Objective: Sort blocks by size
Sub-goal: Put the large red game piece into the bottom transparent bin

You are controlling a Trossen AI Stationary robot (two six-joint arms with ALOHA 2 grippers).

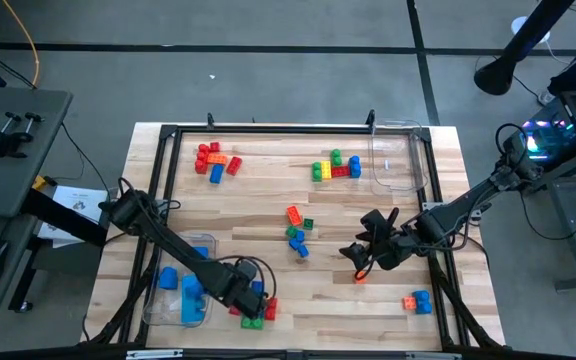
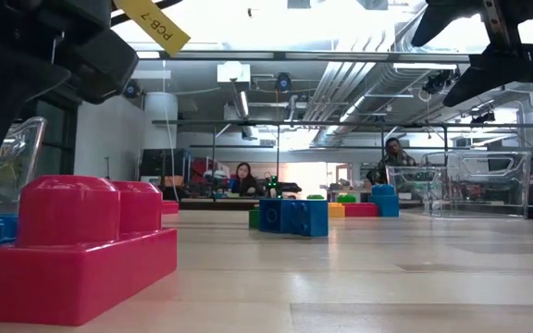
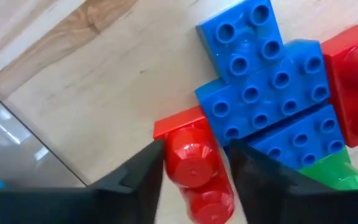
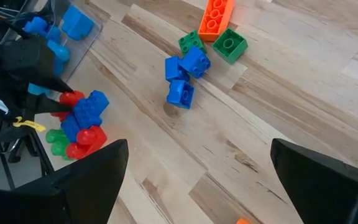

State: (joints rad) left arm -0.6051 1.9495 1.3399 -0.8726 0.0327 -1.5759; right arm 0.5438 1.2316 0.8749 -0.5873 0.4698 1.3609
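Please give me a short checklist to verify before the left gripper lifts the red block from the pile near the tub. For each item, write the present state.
1. Left gripper straddles the red block, one finger on each side: ok.
2. Fingers fully closed on it: not yet, still closing.
3. Red block free of the blue blocks: not ok, they touch.
4. Clear tub beside the pile, blue blocks already inside: ok.
5. Right gripper open, holds nothing, away from the pile: ok.
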